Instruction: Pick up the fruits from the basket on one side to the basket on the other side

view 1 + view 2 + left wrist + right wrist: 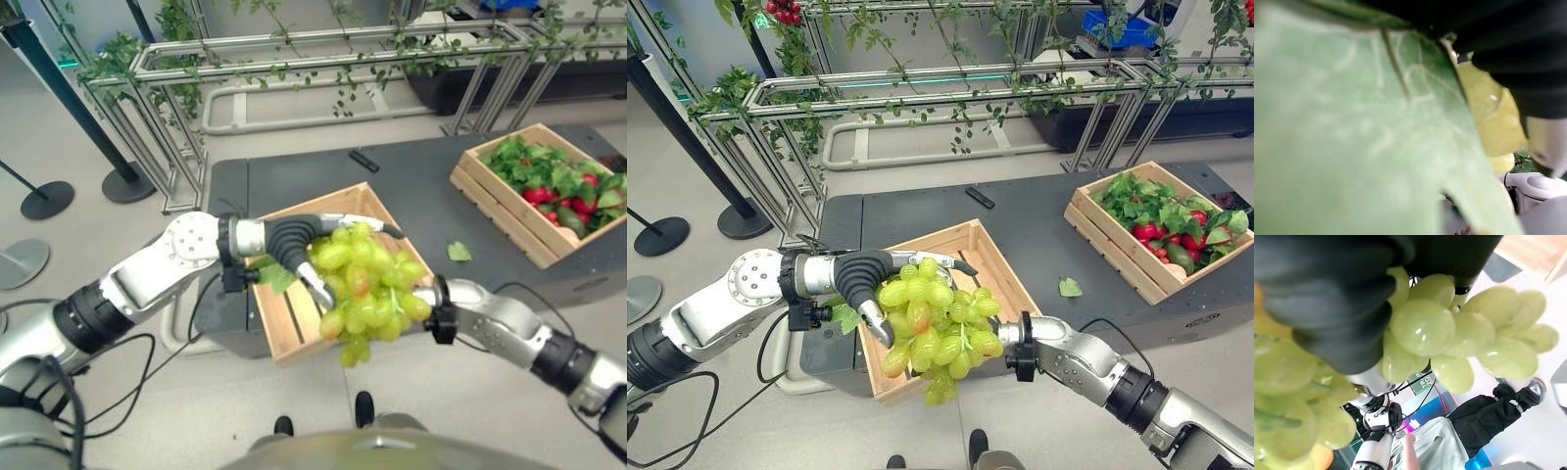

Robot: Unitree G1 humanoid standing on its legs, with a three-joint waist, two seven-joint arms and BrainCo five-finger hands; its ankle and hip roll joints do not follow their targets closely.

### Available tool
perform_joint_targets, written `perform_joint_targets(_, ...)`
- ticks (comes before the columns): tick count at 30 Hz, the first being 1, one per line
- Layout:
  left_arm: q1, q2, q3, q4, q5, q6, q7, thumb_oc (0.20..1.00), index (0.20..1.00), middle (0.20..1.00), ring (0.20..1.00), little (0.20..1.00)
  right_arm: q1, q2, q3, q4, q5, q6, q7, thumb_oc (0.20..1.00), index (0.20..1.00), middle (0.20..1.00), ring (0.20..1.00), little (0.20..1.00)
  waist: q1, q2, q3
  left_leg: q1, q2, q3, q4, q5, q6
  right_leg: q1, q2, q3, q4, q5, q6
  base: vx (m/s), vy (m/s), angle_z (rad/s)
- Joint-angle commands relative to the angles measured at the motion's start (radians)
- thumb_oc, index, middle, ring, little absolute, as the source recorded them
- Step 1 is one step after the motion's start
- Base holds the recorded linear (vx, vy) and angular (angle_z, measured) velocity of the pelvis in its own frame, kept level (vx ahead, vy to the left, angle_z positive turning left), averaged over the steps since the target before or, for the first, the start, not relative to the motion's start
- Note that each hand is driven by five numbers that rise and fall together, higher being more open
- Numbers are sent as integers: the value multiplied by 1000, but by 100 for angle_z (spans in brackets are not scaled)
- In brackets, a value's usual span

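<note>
Clearly the bunch of green grapes [367, 289] was off the worktop, held up between the two arms above the near wooden crate [294, 323]. The left robot hand [304, 257] had its fingers curled round the bunch's upper side, one reaching over the top and another down its near face. The right robot hand [1011, 338] sat against the bunch's right side, buried among the grapes, so whether it was clenched could not be told.

A slip was the main risk: the bunch hung loose and heavy, the round grapes gave little purchase, and single grapes might tear off the stem. A leaf [1342, 122] lay tight against the left wrist and could snag.

The dark grey worktop [411, 176] also carried a second crate [495, 191] of leaves and red fruit, a stray leaf [458, 252] and a small black object [363, 161]. Behind stood metal racks [921, 98] with trailing vines, on a pale floor [88, 235].
</note>
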Motion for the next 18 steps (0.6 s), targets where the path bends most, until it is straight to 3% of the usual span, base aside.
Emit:
perform_joint_targets(1, -3, -28, 86, 37, -17, -65, 35, 1000, 1000, 1000, 1000, 1000, 13, 35, -40, -112, 82, -29, 24, 200, 200, 200, 200, 200, -10, -56, -20, -4, -57, 8, 24, -23, 35, 34, -27, 0, 55, -81, 106, 0, 0, 0)
perform_joint_targets(18, 25, -42, 115, 37, 13, -67, 33, 1000, 1000, 1000, 1000, 1000, 32, 56, -36, -134, 102, -8, 31, 200, 200, 200, 200, 200, -10, -57, -17, -4, -58, 11, 26, -25, 36, 32, -26, 8, 55, -78, 104, 0, 0, 0)
